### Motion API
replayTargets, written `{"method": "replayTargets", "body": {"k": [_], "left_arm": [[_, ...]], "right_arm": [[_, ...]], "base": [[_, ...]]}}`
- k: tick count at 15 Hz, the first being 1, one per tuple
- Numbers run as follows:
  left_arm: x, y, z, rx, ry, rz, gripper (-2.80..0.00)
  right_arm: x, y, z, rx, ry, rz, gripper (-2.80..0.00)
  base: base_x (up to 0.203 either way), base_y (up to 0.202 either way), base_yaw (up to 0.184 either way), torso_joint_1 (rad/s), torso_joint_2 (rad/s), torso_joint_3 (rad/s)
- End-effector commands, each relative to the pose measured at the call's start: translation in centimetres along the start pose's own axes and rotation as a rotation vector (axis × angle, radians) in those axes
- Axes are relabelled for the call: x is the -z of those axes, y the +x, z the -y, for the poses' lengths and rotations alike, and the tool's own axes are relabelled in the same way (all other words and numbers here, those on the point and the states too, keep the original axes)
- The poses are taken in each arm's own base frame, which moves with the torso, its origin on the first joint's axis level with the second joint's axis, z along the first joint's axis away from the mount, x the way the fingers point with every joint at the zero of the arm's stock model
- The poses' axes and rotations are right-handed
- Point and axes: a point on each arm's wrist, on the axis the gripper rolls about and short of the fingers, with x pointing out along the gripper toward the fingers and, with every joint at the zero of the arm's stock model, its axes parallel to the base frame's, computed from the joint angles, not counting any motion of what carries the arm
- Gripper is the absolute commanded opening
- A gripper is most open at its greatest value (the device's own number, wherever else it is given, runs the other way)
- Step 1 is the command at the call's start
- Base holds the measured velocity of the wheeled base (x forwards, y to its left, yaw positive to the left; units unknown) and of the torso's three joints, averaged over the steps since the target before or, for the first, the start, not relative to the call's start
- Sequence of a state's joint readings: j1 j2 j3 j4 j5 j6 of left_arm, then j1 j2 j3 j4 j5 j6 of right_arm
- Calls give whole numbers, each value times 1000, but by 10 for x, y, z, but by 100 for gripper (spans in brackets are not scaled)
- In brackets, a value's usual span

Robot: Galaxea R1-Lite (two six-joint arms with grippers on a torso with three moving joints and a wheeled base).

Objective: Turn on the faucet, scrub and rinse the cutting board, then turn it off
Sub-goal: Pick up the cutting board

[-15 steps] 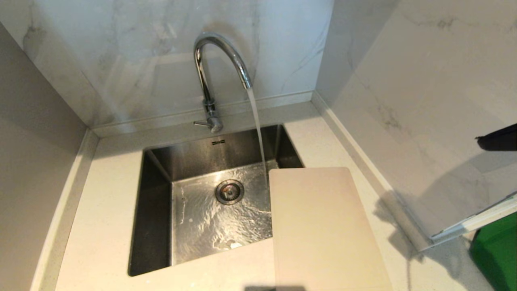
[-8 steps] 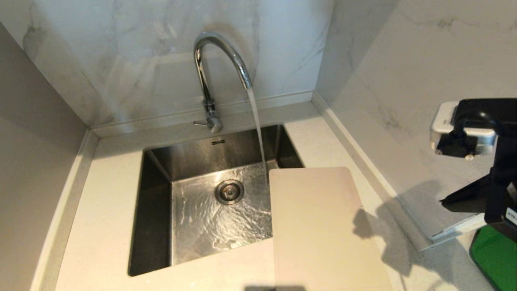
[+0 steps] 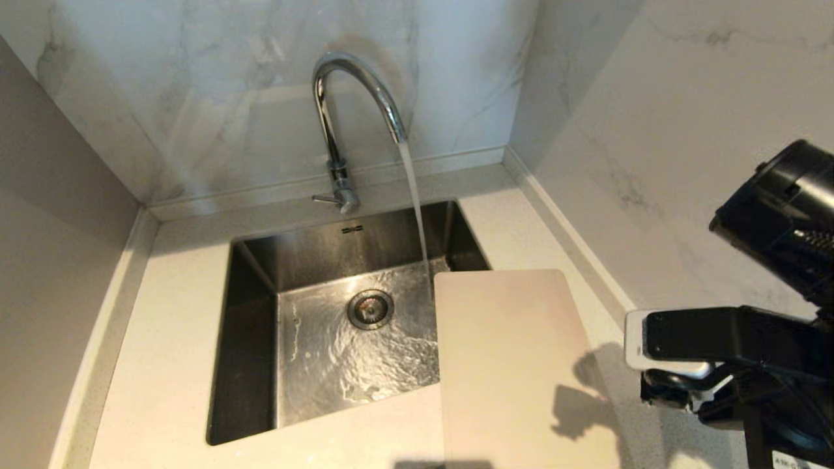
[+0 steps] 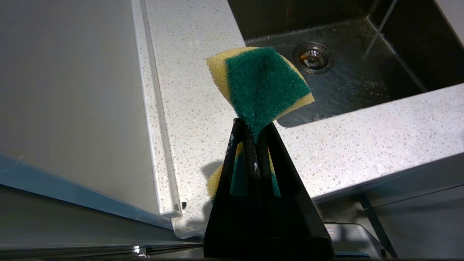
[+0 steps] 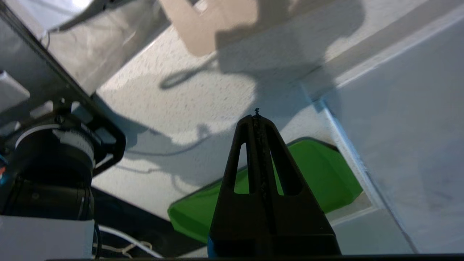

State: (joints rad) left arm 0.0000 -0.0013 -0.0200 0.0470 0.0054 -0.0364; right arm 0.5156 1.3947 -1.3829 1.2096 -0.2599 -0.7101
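Scrubbing the board looked like the next job, since the water was already on. To do it well, the sponge should be wet first and rubbed flat over the whole board, with the board pushed under the stream.

Nearest, the left claw (image 4: pixel 250 145) was squeezed tight on the green-and-yellow sponge (image 4: pixel 259 81), low by the front edge of the table (image 4: pixel 362 145), out of the head view. The right claw (image 5: pixel 256 119) was pressed shut with nothing in it. It hung over the table near a green tray (image 5: pixel 319 177), off to the right of the board.

The cutting board (image 3: pixel 515 365) lay flat on the table, its far end sticking out over the right side of the sink (image 3: pixel 251 339). It was to the left of the right arm (image 3: pixel 736 345), not touching it.

Farther back, the faucet (image 3: pixel 339 117) stood behind the sink. Its water fell just beside the board's far left corner.
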Motion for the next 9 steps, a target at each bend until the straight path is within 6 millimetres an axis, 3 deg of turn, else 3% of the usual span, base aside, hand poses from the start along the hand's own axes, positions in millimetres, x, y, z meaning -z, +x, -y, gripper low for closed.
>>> {"method": "replayTargets", "body": {"k": [1,2,3,4,9], "left_arm": [[0,0,0,-1,0,0,-280],[0,0,0,-1,0,0,-280],[0,0,0,-1,0,0,-280],[0,0,0,0,0,0,-280],[0,0,0,1,0,0,-280]], "right_arm": [[1,13,-10,-49,-57,-54,-280],[-1,20,-14,-52,-75,-55,-280],[-3,28,-18,-44,-88,-46,-19],[-5,36,-22,-30,-100,-39,0],[-10,62,-30,-7,-172,-29,0]], "base": [[0,0,0,0,0,0],[0,0,0,0,0,0],[0,0,0,0,0,0],[0,0,0,0,0,0],[0,0,0,0,0,0]]}}
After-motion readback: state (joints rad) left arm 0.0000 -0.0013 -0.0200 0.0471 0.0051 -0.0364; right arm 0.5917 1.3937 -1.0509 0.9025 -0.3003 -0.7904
